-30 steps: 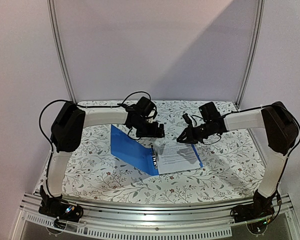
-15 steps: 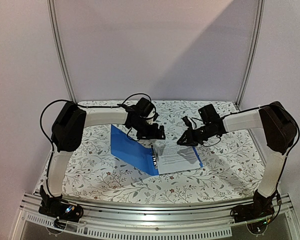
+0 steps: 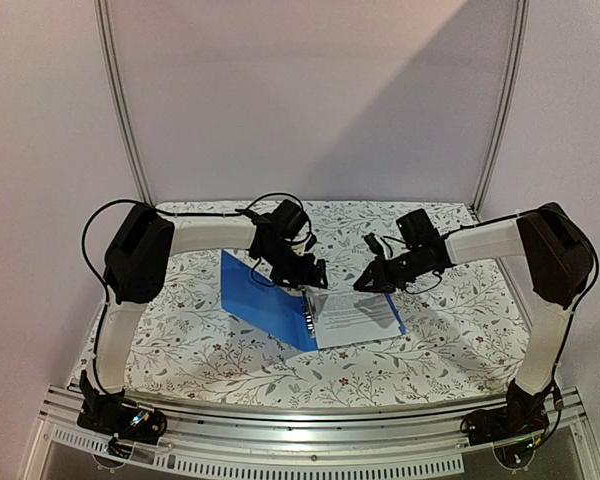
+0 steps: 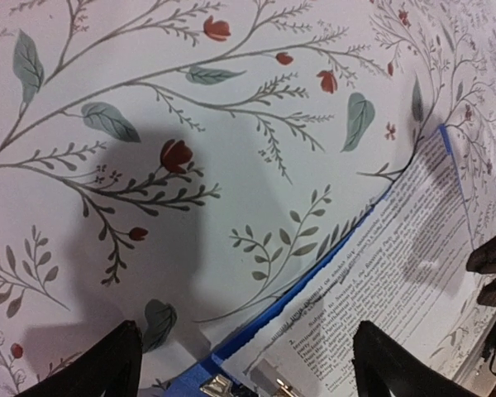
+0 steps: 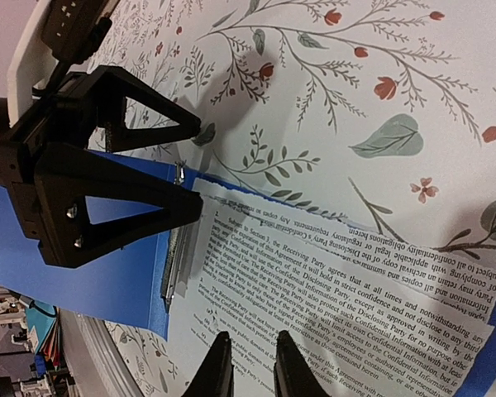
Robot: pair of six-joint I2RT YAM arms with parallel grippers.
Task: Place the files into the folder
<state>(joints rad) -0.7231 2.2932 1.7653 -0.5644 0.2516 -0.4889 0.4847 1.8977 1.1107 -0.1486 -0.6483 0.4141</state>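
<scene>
The files (image 3: 358, 316) lie on the folder (image 3: 262, 298), open on the table (image 3: 450, 345) (cover still up). Left hand (image 3: 317, 279) spread wide over the clip; right hand (image 3: 364, 283) narrow, empty. We reckon closing comes next.

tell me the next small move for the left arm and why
Probably lower the left gripper, jaws wide open, toward the metal clip at the binder's spine. The paper already lies on the open binder's right half, its edge beside the clip. The right gripper hovers nearly shut over the sheet, holding nothing.
</scene>
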